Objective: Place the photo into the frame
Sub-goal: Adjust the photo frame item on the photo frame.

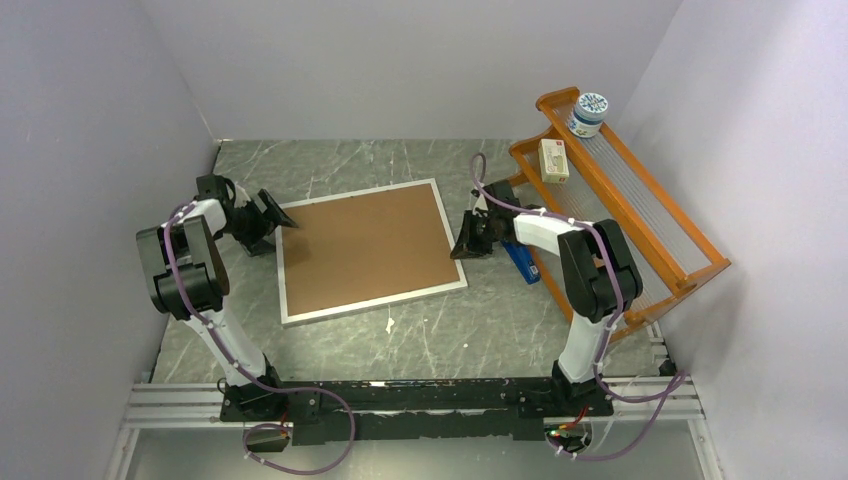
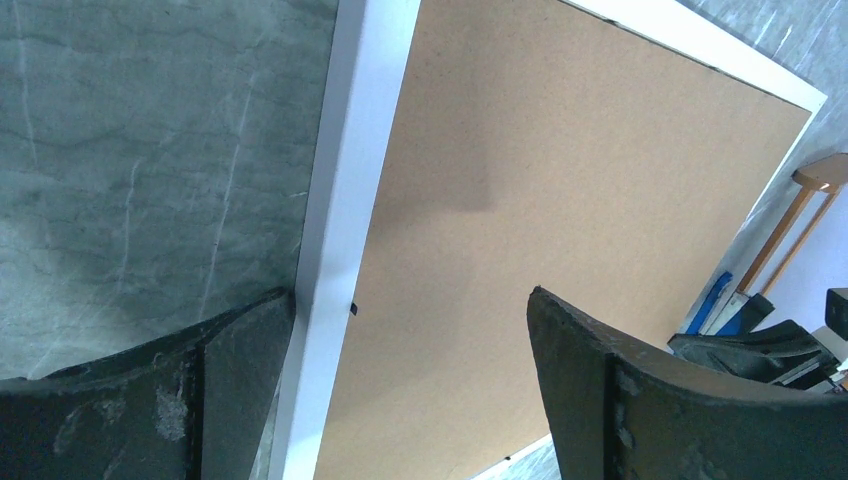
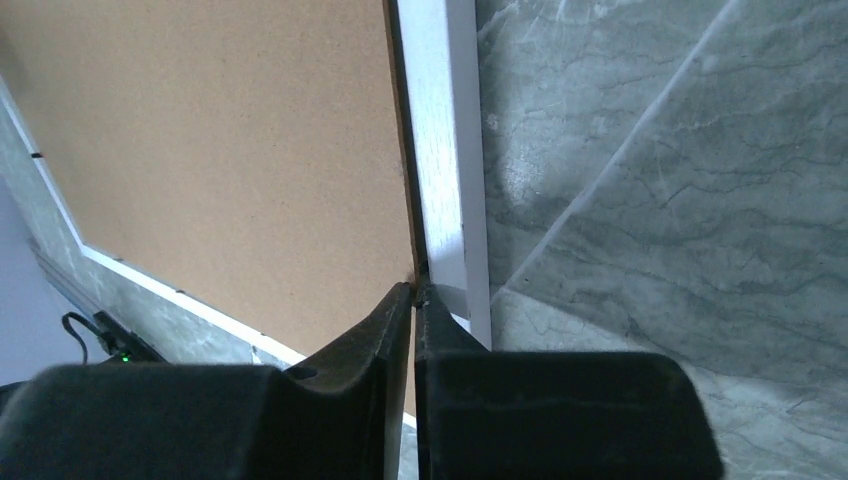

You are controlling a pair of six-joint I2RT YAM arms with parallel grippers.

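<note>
The frame point(image 1: 370, 304) lies flat on the grey marbled bench point(image 1: 480, 330) between the two arms, its thin silvery-white rim around a plain brown backing board point(image 1: 365, 245) that faces up. The left pincer point(image 1: 273, 216) is released, its jaws spread wide. In the left wrist view its dark fingers point(image 2: 150, 400) straddle the frame's rim point(image 2: 345, 180), with one finger over bare bench outside the rim and the other over the board inside it. The right pincer point(image 1: 466, 246) sits at the opposite short side of the frame. In the right wrist view it is clenched, its fingers point(image 3: 350, 350) pressed almost together and their tips at the seam where the board meets the rim point(image 3: 440, 150). Whether anything is nipped between them cannot be told. Just behind the right pincer a blue object point(image 1: 522, 262) lies on the bench. Further out on that side stands an orange wooden rack point(image 1: 640, 210) carrying a small box point(image 1: 553, 160) and a round jar point(image 1: 588, 113).
</note>
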